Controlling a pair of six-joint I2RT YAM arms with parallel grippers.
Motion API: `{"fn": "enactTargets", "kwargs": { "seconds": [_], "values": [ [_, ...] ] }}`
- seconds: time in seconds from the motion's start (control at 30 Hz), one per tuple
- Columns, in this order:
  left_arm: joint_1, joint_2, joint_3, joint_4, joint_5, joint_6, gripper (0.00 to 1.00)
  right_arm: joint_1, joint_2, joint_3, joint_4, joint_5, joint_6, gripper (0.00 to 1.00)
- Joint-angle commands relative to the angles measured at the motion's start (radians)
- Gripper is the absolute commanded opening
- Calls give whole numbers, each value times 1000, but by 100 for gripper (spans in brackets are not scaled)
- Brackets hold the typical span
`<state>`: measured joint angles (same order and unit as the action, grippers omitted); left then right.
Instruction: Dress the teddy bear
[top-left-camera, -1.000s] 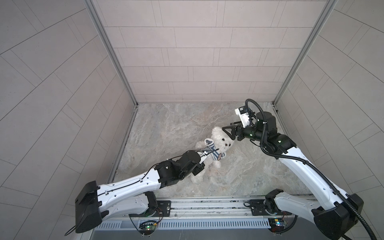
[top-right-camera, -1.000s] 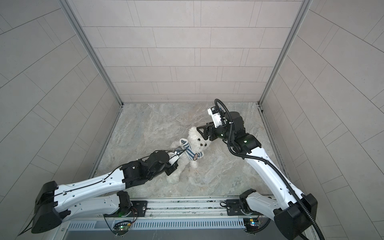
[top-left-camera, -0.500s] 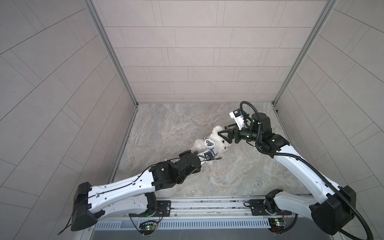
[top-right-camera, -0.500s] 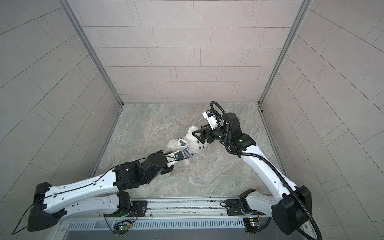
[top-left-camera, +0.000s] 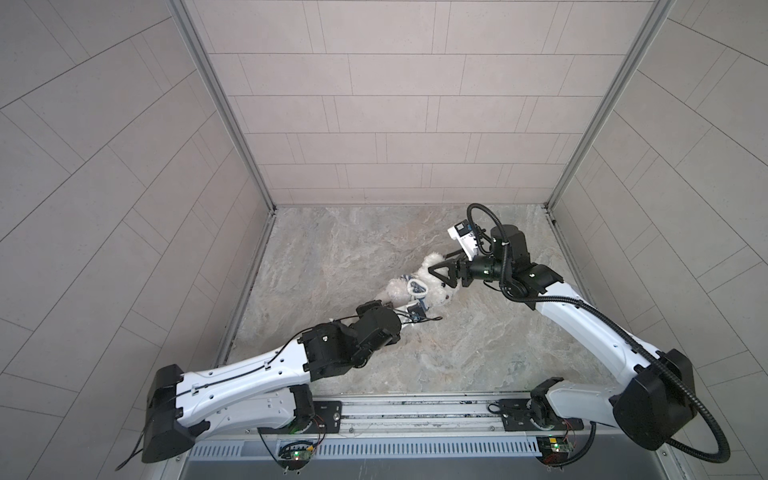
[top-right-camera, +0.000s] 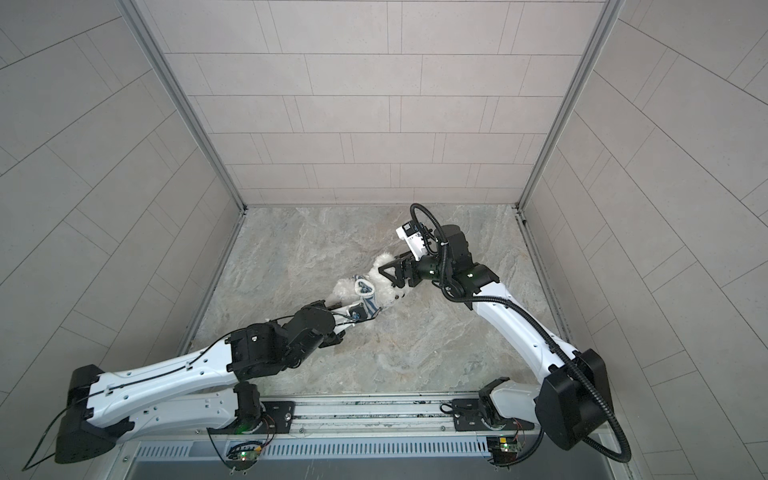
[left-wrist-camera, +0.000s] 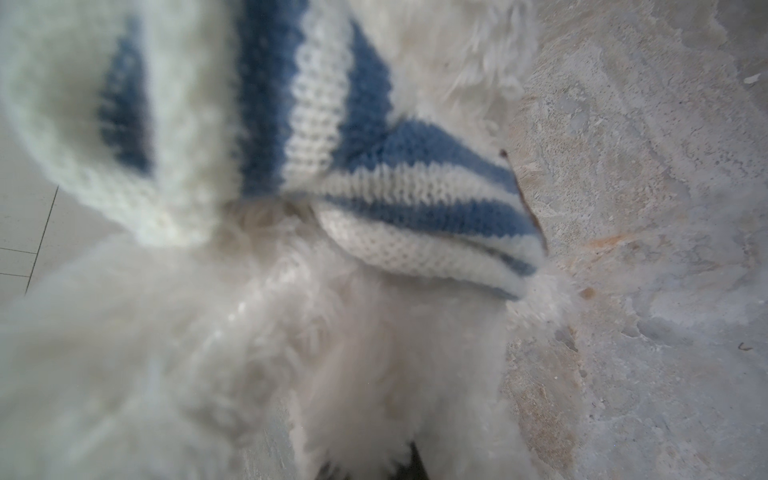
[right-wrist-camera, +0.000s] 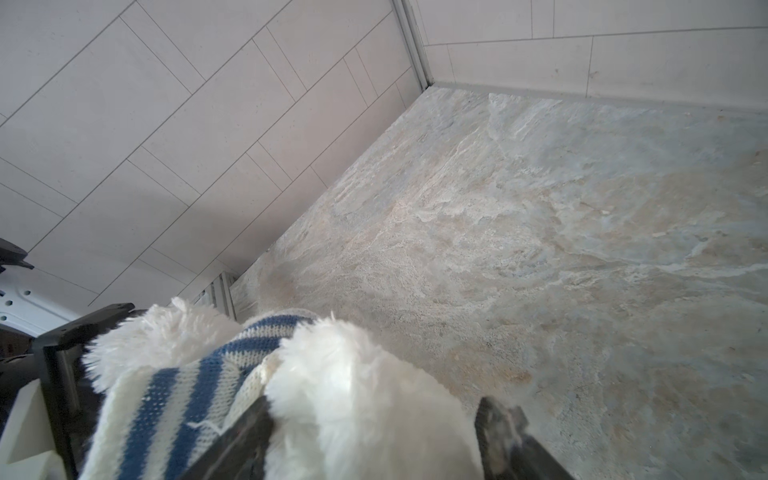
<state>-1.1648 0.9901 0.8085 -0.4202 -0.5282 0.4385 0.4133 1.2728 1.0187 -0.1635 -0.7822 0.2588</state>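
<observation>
While right claw (right-wrist-camera: 372, 401) straddles teddy bear (right-wrist-camera: 332, 365), floor (right-wrist-camera: 540, 228) open toward far walls (right-wrist-camera: 582, 54).

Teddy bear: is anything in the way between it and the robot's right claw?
No, nothing visible is in the way. The right gripper is open, with one jaw on each side of the teddy bear, right against its fluffy fur. The striped shirt is bunched beside the jaws, not between them.

Teddy bear (left-wrist-camera: 187, 365) fur & striped shirt (left-wrist-camera: 415, 195), close up at L gripper (top-left-camera: 412, 311): blurred, cut off by frame. Its tips mostly buried in fur. R gripper (right-wrist-camera: 374, 405): squeezing bear or not, unclear.
</observation>
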Motion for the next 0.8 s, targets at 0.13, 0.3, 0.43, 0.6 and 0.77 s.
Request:
{"fn": "enactTargets", "kwargs": {
  "seconds": [0.13,0.3,0.43,0.6,0.77],
  "values": [
    [1,11,10,39,-53,-35,0,27,6,33,-85,0,-102,51],
    [7,31,9,45,-55,-77,0,30,-52,-11,-25,5,-89,24],
    [10,32,4,46,-64,-99,0,33,-90,-49,11,6,-73,19],
    [11,32,12,31,-67,-117,4,38,-108,-80,26,-15,-56,7],
    [204,55,140,-133,244,-378,60,39,-199,-175,141,94,-5,0]
  ]
}}
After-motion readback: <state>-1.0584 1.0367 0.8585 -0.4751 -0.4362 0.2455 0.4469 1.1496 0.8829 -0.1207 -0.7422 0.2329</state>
